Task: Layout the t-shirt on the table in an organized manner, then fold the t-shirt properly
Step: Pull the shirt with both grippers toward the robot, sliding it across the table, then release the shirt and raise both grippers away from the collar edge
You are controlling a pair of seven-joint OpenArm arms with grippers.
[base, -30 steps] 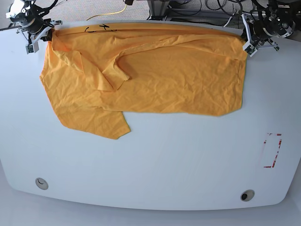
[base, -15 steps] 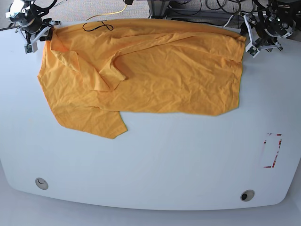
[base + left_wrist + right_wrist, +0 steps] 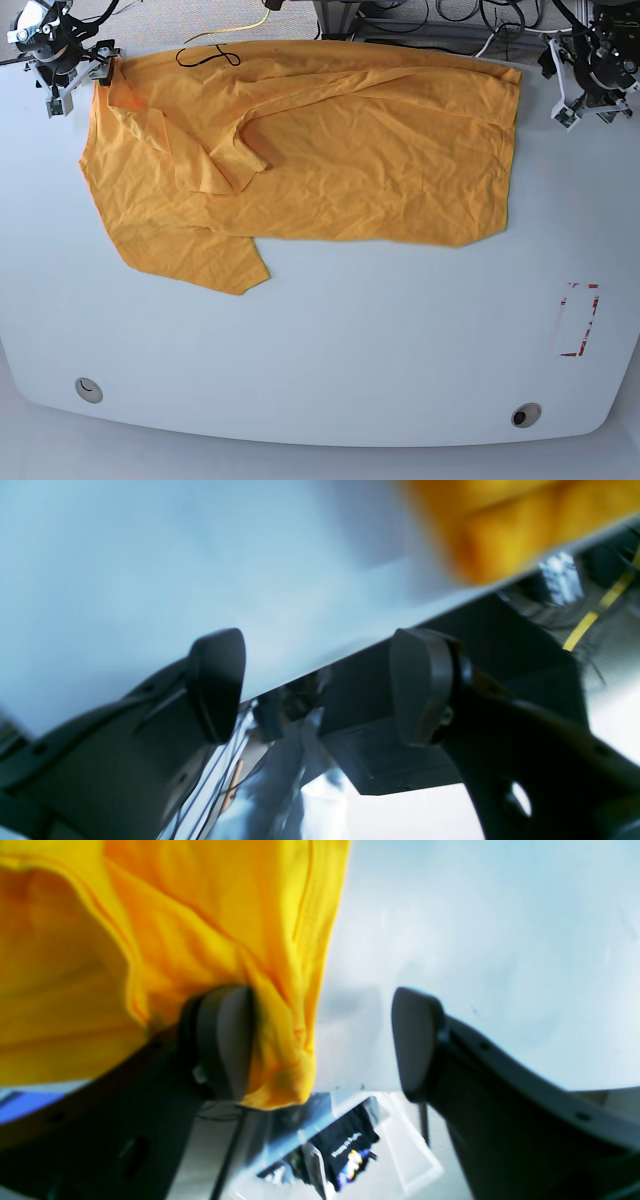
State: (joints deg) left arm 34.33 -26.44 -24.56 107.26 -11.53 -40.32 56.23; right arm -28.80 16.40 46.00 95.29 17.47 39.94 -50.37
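Looking first at what is hard to read, we find both wrist views blurred: in the left wrist view only a smeared corner of the orange-yellow cotton t-shirt (image 3: pixel 505 525) shows at the upper right of the frame, cut off by the edge. The left end effector (image 3: pixel 320 687) stands with its dark pads wide apart and nothing between them, over the far rim of the large white smooth table (image 3: pixel 150 565).

In the right wrist view the right end effector (image 3: pixel 320 1040) is also spread wide. The shirt's hem bunches against the inner face of one pad at the left of the frame, while the other pad stands clear of the cloth. The fabric only brushes the first pad.

In the base view the shirt lies spread across the upper half of the table, wrinkled, one sleeve folded over near the upper left. A small black cable loop (image 3: pixel 208 55) shows near its top edge.

A red-tape rectangle outline (image 3: pixel 578 320) sits at the lower right, and two round grommets (image 3: pixel 89 390) near the bottom edge.
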